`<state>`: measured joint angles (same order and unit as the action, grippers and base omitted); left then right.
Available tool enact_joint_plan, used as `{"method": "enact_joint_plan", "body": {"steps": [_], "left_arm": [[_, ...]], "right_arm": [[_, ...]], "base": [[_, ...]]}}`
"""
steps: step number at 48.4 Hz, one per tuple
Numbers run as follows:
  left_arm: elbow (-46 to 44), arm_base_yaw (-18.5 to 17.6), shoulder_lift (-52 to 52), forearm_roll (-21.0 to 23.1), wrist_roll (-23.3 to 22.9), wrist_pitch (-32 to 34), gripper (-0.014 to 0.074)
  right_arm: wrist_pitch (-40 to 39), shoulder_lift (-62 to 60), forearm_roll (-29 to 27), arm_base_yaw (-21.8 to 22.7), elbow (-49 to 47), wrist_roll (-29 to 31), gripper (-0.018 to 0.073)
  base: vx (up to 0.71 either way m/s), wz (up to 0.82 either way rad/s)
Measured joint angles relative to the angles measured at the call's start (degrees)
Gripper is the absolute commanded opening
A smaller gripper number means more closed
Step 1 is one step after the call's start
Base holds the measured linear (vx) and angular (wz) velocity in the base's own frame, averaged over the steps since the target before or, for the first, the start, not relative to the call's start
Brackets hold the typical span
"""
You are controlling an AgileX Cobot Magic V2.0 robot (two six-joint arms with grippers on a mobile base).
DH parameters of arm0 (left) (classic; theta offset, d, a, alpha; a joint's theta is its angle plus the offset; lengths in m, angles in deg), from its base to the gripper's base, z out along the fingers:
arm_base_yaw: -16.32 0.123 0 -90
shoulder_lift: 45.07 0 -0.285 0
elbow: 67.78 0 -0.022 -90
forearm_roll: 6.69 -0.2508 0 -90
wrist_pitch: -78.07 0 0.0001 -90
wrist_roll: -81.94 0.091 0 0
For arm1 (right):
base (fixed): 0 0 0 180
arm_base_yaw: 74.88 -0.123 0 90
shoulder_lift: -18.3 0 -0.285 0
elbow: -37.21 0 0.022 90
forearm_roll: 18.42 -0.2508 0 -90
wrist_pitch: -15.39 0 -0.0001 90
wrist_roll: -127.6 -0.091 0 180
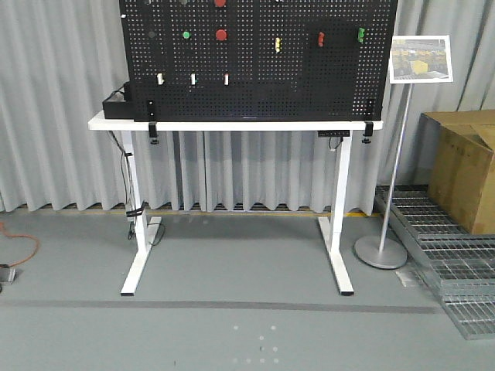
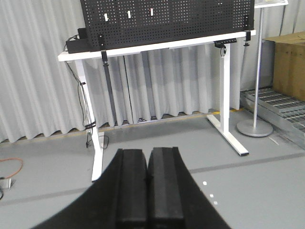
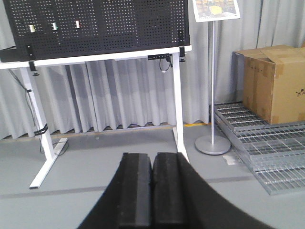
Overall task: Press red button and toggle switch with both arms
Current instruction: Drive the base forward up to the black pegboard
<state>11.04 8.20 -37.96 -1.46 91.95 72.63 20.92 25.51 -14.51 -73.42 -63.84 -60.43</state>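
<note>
A black pegboard stands on a white table across the room. A round red button sits on its upper part, to the right of a green one. Small white toggle switches line a lower row, and the same row of switches shows in the left wrist view and as switches in the right wrist view. Yellow, red and green pieces are further right. My left gripper and right gripper are both shut on nothing, low over the floor and far from the board. Neither arm appears in the front view.
A sign stand stands right of the table, beside a cardboard box on metal grates. A black box sits on the table's left end. Cables hang at the left leg, and an orange cable lies on the floor.
</note>
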Motion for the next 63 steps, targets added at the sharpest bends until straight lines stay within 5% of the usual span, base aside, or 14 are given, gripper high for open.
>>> {"method": "enact_joint_plan", "body": {"steps": [63], "left_arm": [[0.0, 0.0, 0.0, -0.1, 0.0, 0.0, 0.0001]], "right_arm": [[0.0, 0.0, 0.0, 0.0, 0.0, 0.0, -0.0003]], "base": [[0.47, 0.0]]}}
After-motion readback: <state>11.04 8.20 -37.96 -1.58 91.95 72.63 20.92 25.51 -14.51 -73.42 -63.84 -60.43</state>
